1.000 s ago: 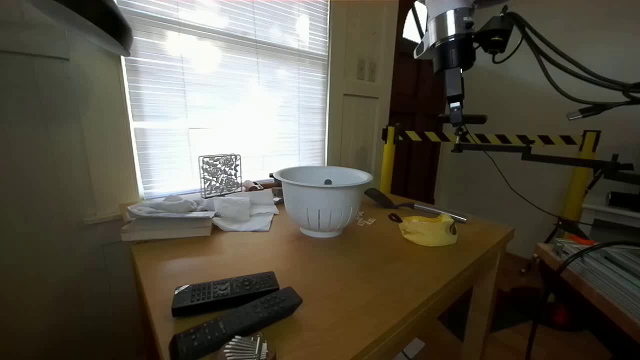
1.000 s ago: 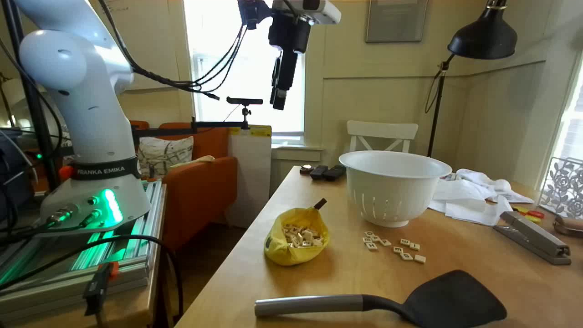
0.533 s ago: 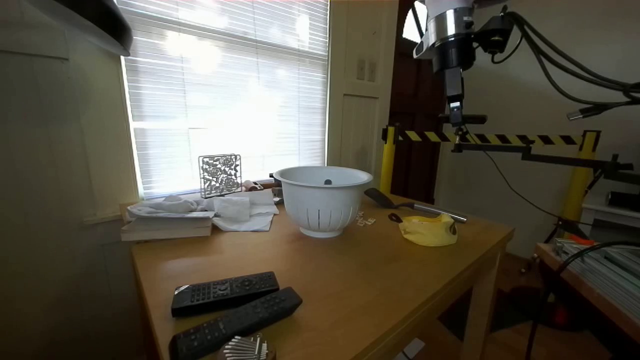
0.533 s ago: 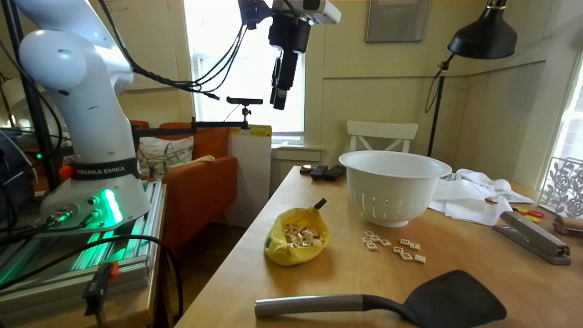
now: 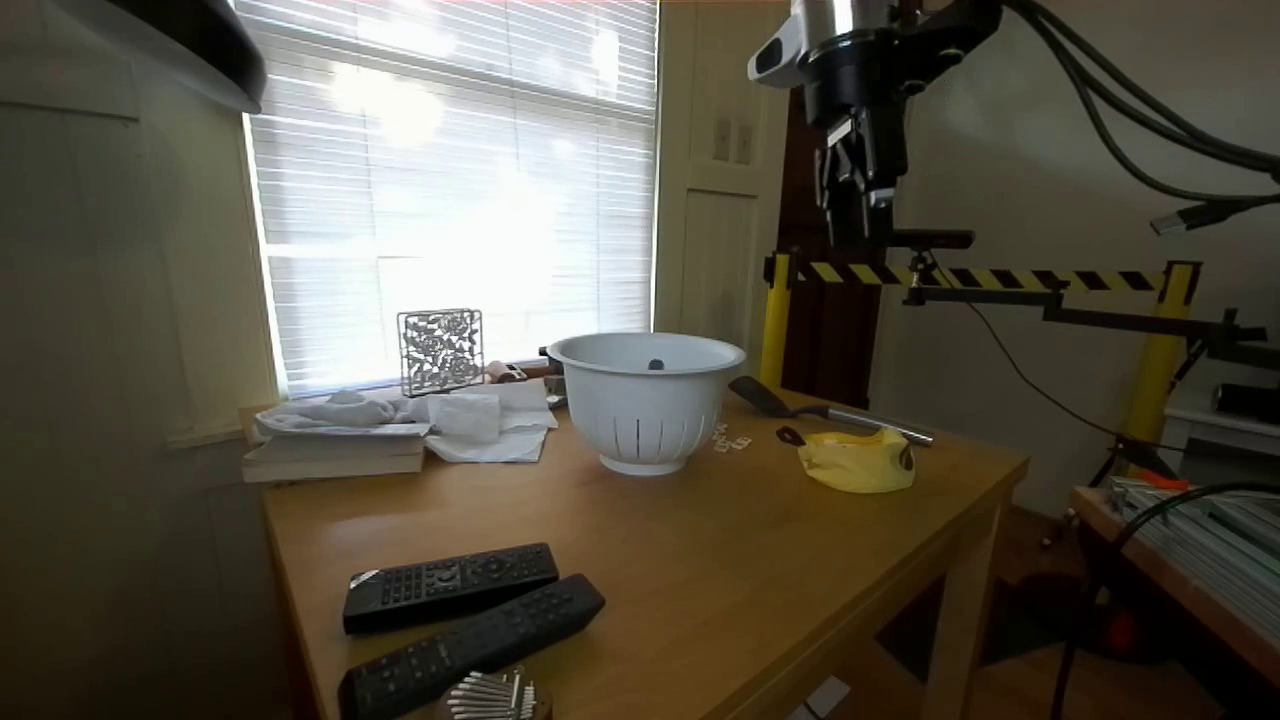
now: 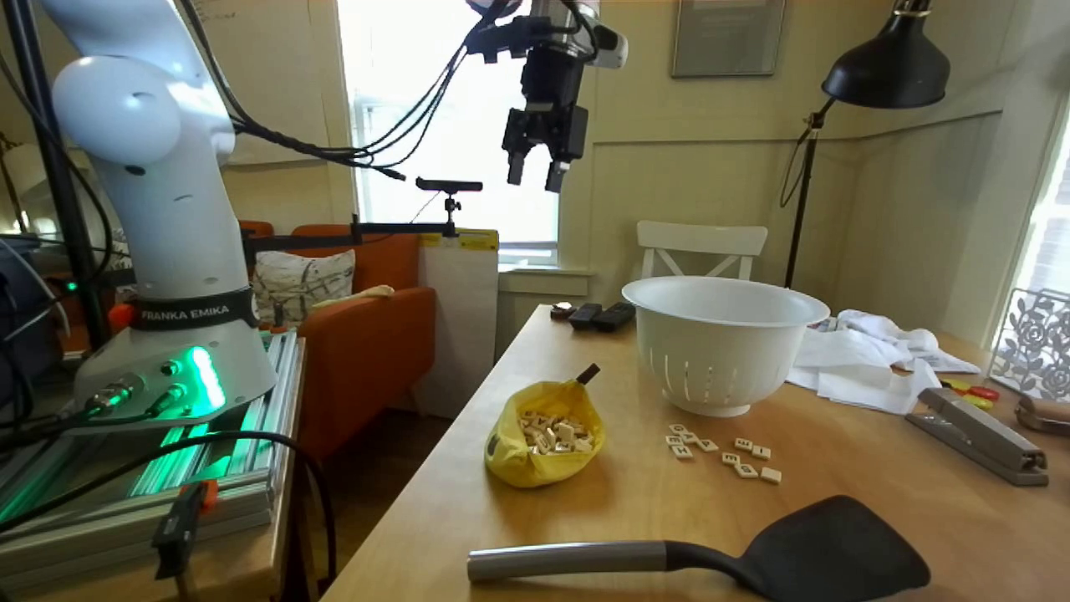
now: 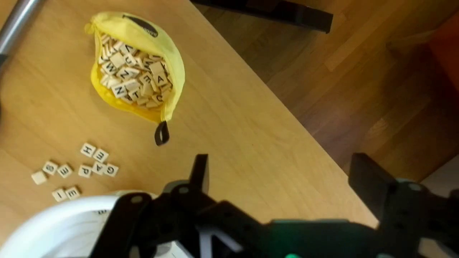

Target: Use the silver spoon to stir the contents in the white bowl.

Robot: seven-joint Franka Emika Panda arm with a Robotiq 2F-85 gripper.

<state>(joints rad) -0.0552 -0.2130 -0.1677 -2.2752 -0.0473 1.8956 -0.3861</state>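
Exterior views, both alike, are marked by one change: the robot arm (image 6: pixel 184 234) is found turned at the wrist and carried slightly nearer the white bowl (image 6: pixel 719 359) than a moment earlier. Nothing on the table (image 6: pixel 635 502) is seen to be shifted. By this, stirring is judged not yet begun; a first grasp is perhaps being lined up. The bowl (slotted low down, like a colander) is stood upright on the tabletop, well below the gripper (image 6: pixel 534 177). Both fingers (image 6: pixel 516 167) are spread wide apart, and nothing is held. From the wrist view, the bowl is placed off to one side, its rim partly covered by a finger, not in the gap; table wood is framed between the tips. The silver spoon cannot be made out for certain: a small dark oval (image 5: pixel 656 365), inside the bowl near the rim, may be its end.
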